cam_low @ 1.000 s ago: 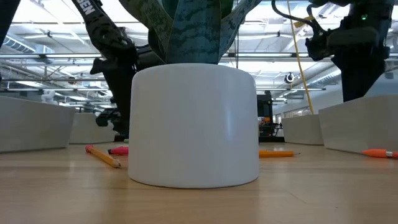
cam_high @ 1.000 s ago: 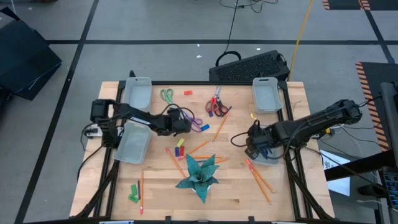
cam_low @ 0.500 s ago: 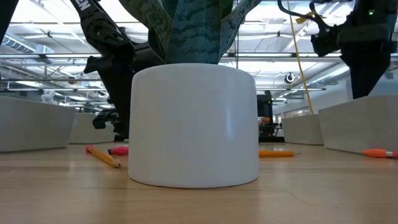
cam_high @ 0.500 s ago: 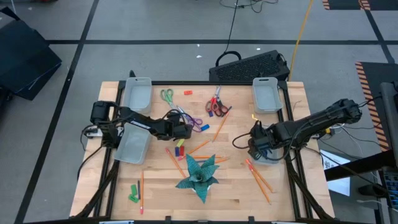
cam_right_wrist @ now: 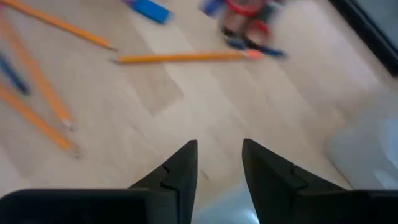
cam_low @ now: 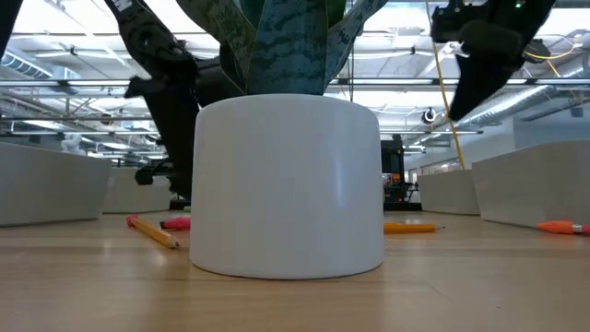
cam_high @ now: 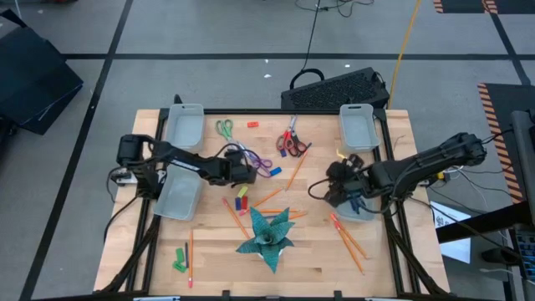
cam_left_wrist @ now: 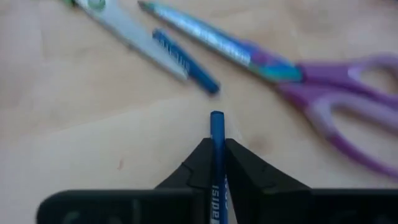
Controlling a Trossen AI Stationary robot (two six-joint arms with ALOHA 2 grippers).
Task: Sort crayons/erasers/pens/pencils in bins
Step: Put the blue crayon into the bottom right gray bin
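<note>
Two arms work over the wooden table (cam_high: 150, 251). The left gripper (cam_left_wrist: 214, 152) sits left of the table's centre in the high view, at about eleven o'clock from the potted plant's (cam_high: 267, 234) spot. Its fingers are closed tight on a dark blue pen (cam_left_wrist: 217, 134), whose tip pokes out just past the fingertips. Ahead of it, lying on the wood, are a second blue pen (cam_left_wrist: 185, 61) and the purple-handled scissors (cam_left_wrist: 323, 99), which lie apart from the held pen.

The right gripper (cam_right_wrist: 219, 163) hangs at about three o'clock from the table's centre, above the near-right bin (cam_high: 361, 209). Its fingers stand a moderate way apart with nothing between them. Beyond it lie several orange pencils (cam_right_wrist: 180, 57) and the red-handled scissors (cam_right_wrist: 245, 18).

Four bins stand on the table: one at the far left (cam_high: 185, 125), one at the left side under the left arm (cam_high: 177, 196), one at the far right (cam_high: 358, 127), and the near-right one. More pencils (cam_high: 351, 238) lie at about four o'clock from the plant, others (cam_high: 269, 199) just at its twelve o'clock, and one (cam_high: 191, 255) near the front left corner beside a green item (cam_high: 179, 259). Green-handled scissors (cam_high: 224, 129) lie near the far-left bin. In the low view the plant's white pot (cam_low: 288, 184) fills the middle, with a pencil (cam_low: 152, 232) on the wood at its left.
</note>
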